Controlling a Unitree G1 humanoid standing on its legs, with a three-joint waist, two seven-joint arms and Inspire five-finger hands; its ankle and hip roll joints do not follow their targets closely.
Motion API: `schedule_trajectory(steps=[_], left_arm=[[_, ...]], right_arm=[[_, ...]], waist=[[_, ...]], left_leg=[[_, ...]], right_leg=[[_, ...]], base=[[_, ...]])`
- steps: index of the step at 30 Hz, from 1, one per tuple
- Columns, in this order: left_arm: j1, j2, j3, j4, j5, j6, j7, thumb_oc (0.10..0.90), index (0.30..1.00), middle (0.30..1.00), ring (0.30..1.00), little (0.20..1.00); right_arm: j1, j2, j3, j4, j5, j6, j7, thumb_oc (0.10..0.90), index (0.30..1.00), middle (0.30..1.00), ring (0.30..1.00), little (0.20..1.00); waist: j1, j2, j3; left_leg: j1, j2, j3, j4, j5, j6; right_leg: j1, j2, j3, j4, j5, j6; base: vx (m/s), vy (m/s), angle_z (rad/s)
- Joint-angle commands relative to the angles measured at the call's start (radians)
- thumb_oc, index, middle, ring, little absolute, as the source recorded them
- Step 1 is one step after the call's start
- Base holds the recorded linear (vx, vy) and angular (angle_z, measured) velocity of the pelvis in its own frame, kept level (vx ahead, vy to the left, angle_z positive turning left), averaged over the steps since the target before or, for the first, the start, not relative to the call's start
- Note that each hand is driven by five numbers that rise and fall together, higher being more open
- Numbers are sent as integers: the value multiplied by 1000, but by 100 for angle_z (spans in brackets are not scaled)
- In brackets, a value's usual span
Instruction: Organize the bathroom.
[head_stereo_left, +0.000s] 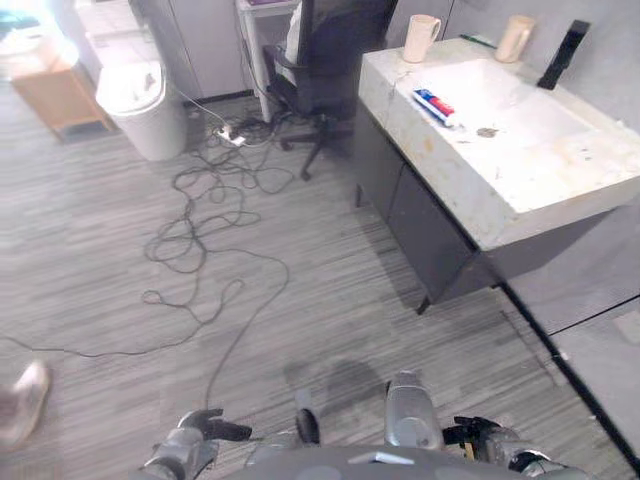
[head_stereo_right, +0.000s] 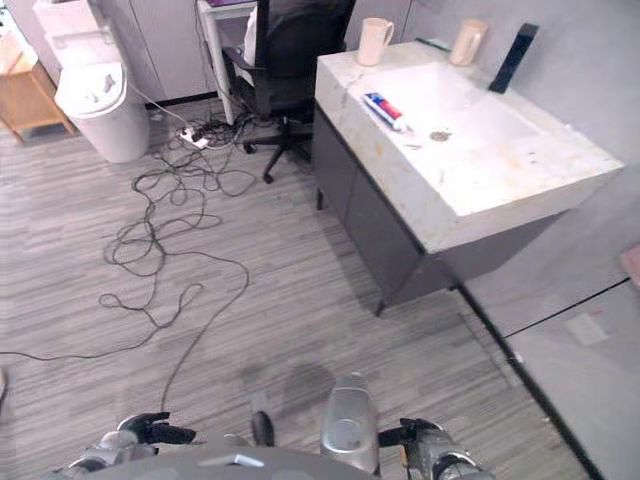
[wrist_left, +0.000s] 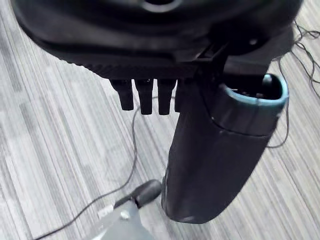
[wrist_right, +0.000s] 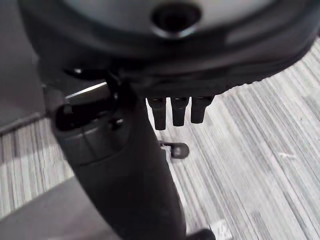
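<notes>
A small dark object on the sink counter is too small to identify.

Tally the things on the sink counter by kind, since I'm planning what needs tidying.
Cups: 2, cream cup and tan cup
Toothpaste tube: 1
Dark upright faucet: 1
Green item at the back, too small to identify: 1
Total: 5
</notes>
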Motion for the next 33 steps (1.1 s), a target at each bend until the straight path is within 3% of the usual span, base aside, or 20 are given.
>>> schedule_trajectory(steps=[1,3,5,8,11,12,13,14,15,17,19,20,21,22,25,27,28,29,31,33], left_arm=[[-41,26,-6,-43,-26,-23,23,800,900,900,900,900],[-66,15,-15,-51,-46,-21,49,800,900,900,900,900],[-79,8,-21,-62,-77,-16,64,800,900,900,900,900],[-90,-8,-25,-71,-79,-27,80,800,900,900,900,900],[-91,-16,-33,-71,-31,-18,56,800,900,900,900,900],[-91,-15,-31,-73,-31,-14,49,800,900,900,900,900],[-94,-13,-30,-80,-11,1,27,800,900,900,900,900],[-97,-14,-31,-80,-7,3,25,800,900,900,900,900],[-103,-13,-41,-77,35,-3,17,800,900,900,900,900],[-105,-15,-53,-78,26,-10,27,800,900,900,900,900],[-108,-22,-63,-93,6,-3,41,800,900,900,900,900],[-108,-23,-64,-94,9,-4,41,800,900,900,900,900],[-103,-27,-65,-102,-6,-7,53,800,900,900,900,900],[-95,-29,-58,-107,-20,-10,65,800,900,900,900,900],[-77,-13,-44,-108,-16,-19,73,800,900,900,900,900],[-72,2,-46,-108,-3,-26,75,800,900,900,900,900],[-59,9,-48,-102,-9,-41,81,800,900,900,900,900],[-44,12,-44,-97,3,-56,77,800,900,900,900,900],[-20,19,-30,-89,-4,-65,61,800,900,900,900,900],[15,25,4,-69,20,-76,46,800,900,900,900,900]], right_arm=[[16,-37,34,5,4,-21,6,800,900,900,900,900],[36,-41,28,-5,-10,-25,24,800,900,900,900,900],[48,-46,32,-8,-15,-18,35,800,900,900,900,900],[60,-45,36,-3,-8,-7,44,800,900,900,900,900],[79,-50,8,-1,60,-10,45,800,900,900,900,900],[83,-51,3,-3,64,-7,43,800,900,900,900,900],[91,-52,-7,-6,105,-1,36,800,900,900,900,900],[93,-53,-7,-6,111,-1,34,800,900,900,900,900],[93,-53,-10,-8,134,2,32,800,900,900,900,900],[86,-57,-2,-14,112,11,27,800,900,900,900,900],[81,-63,8,-18,143,2,16,800,900,900,900,900],[80,-63,9,-18,153,0,14,800,900,900,900,900],[68,-63,5,-20,138,-5,17,800,900,900,900,900],[52,-57,12,-19,105,-9,19,800,900,900,900,900],[33,-41,32,-13,94,-20,7,800,900,900,900,900],[25,-33,44,-10,102,-30,-6,800,900,900,900,900],[16,-32,55,-4,98,-35,-10,800,900,900,900,900],[15,-32,57,-2,104,-35,-13,800,900,900,900,900],[21,-33,60,-9,102,-22,-13,800,900,900,900,900],[32,-30,63,-13,101,-5,-16,800,900,900,900,900]], waist=[[-60,-45,-11],[-84,-82,-20],[-96,-96,-17],[-110,-106,-6],[-134,-75,-31],[-137,-68,-34],[-150,-49,-48],[-151,-45,-47],[-156,-40,-52],[-151,-53,-56],[-133,-75,-56],[-131,-77,-56],[-116,-92,-55],[-98,-99,-44],[-74,-105,-36],[-58,-96,-30],[-36,-78,-21],[-22,-72,-17],[0,-65,-17],[27,-66,-23]], left_leg=[[-58,11,-10,105,-65,-110],[-32,-53,-16,94,-98,-110],[-3,-84,-30,99,-128,-110],[42,-118,-50,138,-190,-89],[82,-144,-106,209,-220,-104],[84,-138,-108,236,-200,-119],[76,-116,-117,341,-83,-180],[70,-106,-115,386,-49,-195],[28,-87,-116,546,62,-242],[-68,-95,-113,712,151,-276],[-188,-78,-74,878,118,-270],[-199,-76,-71,887,114,-268],[-269,-39,-64,914,74,-234],[-309,3,-57,899,20,-187],[-317,61,-84,715,-7,-135],[-332,91,-126,535,32,-142],[-345,136,-199,305,84,-168],[-339,166,-233,208,104,-182],[-335,219,-285,83,146,-207],[-344,264,-310,66,165,-227]], right_leg=[[98,115,-100,-332,-3,-6],[70,142,-137,-528,105,23],[36,168,-182,-601,163,31],[3,186,-213,-556,161,9],[37,229,-175,-507,117,-42],[46,232,-179,-498,101,-52],[76,239,-177,-488,71,-82],[90,243,-175,-490,65,-89],[127,240,-154,-494,47,-111],[168,231,-134,-499,19,-132],[211,217,-110,-500,-8,-150],[215,216,-108,-499,-12,-151],[240,206,-92,-496,-24,-151],[264,210,-67,-497,-35,-150],[264,210,-39,-468,-68,-151],[262,222,-12,-448,-96,-147],[289,242,30,-442,-128,-126],[310,246,51,-443,-147,-112],[352,242,73,-447,-181,-89],[400,208,79,-441,-218,-56]], base=[[482,44,-17],[444,43,-6],[480,60,-4],[549,55,-10],[551,-9,-9],[682,-83,47],[398,-74,65],[593,-133,61],[366,-92,14],[408,-85,-19],[359,-43,-54],[353,5,-68],[364,58,-83],[400,90,-83],[322,167,-134],[363,266,-140],[528,354,-74],[518,335,-87],[570,281,-121],[583,336,-86]])
